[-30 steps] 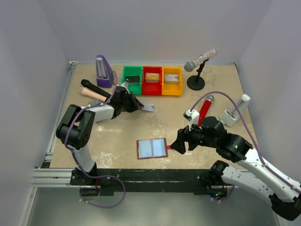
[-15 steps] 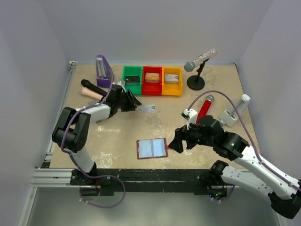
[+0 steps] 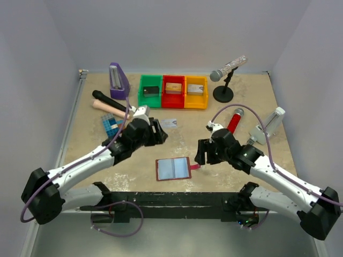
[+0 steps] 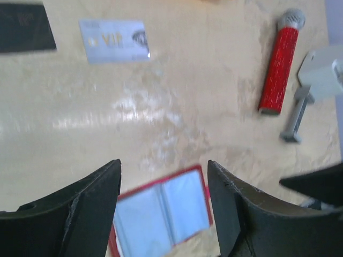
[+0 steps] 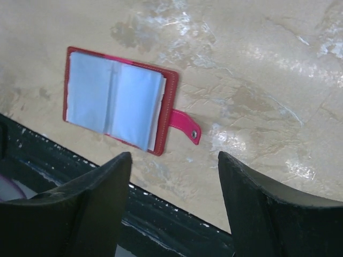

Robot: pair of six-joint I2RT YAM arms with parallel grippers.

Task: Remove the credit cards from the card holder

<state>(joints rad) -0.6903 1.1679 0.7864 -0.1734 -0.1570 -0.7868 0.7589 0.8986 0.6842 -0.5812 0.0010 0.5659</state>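
Note:
The card holder (image 3: 172, 168) lies open near the table's front edge, dark red with pale blue clear pockets; its snap tab (image 5: 186, 127) points right. It also shows in the left wrist view (image 4: 161, 214) and the right wrist view (image 5: 115, 101). A silvery-grey credit card (image 3: 170, 123) lies flat behind it, also in the left wrist view (image 4: 114, 48), with a black card (image 4: 24, 33) to its left. My left gripper (image 3: 159, 134) is open and empty, between the silver card and the holder. My right gripper (image 3: 199, 156) is open and empty, just right of the tab.
Green (image 3: 150, 91), red (image 3: 172, 91) and yellow (image 3: 195, 92) bins stand at the back with small blocks in them. A red microphone (image 3: 234, 122), a white stand (image 3: 268, 126), a microphone on a stand (image 3: 228, 69), a purple metronome (image 3: 118, 80) and a blue block (image 3: 110, 126) surround the middle.
My left gripper has drawn back from the silver card, which stays on the table, and come nearer toward the holder. My right gripper has shifted slightly toward the holder's tab.

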